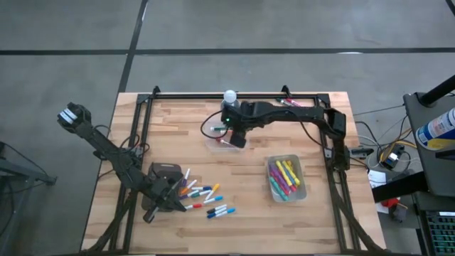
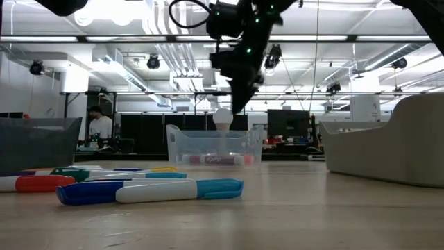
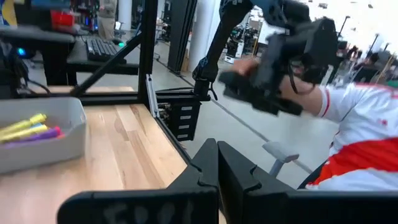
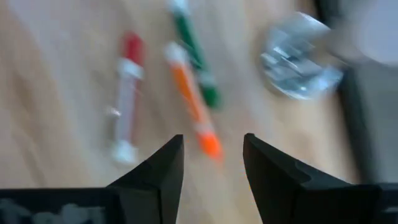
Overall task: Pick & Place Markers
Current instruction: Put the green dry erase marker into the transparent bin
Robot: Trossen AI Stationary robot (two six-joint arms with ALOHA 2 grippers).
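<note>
High view. Found the right gripper (image 1: 235, 136) above a small clear tub (image 1: 216, 145) near the middle of the table (image 1: 313, 220), at the far side. Could not judge its fingers from here. Found the left gripper (image 1: 162, 197) high at the near left, right beside a spread of loose markers (image 1: 202, 195) lying on the wood. Noted a dark grey tray (image 1: 165, 171) just behind that gripper. Saw an opaque grey tub (image 1: 301, 186) well apart at the right, holding yellow and pink markers (image 1: 284, 176).

Low view. Saw the right gripper (image 2: 239, 104) hanging over the small clear tub (image 2: 182, 142), not touching it. Made out one marker with a pinkish band (image 2: 218, 160) lying flat on the tub's floor. Noted a blue marker (image 2: 149, 191) and a red-capped marker (image 2: 35, 182) on the table in front. Spotted a person (image 2: 100, 125) far back in the room.

Left wrist view. Found the left gripper (image 3: 217, 180) with its fingers pressed together, pinching nothing. Saw the opaque grey tub (image 3: 62, 140) beyond, with yellow and purple markers inside.

Right wrist view. Found the right gripper (image 4: 212, 163) with fingers spread and nothing between them. Saw three blurred markers below: a red-capped white one (image 4: 126, 93), an orange one (image 4: 193, 102) and a green one (image 4: 196, 62). Could not tell here whether these lay inside the tub.
</note>
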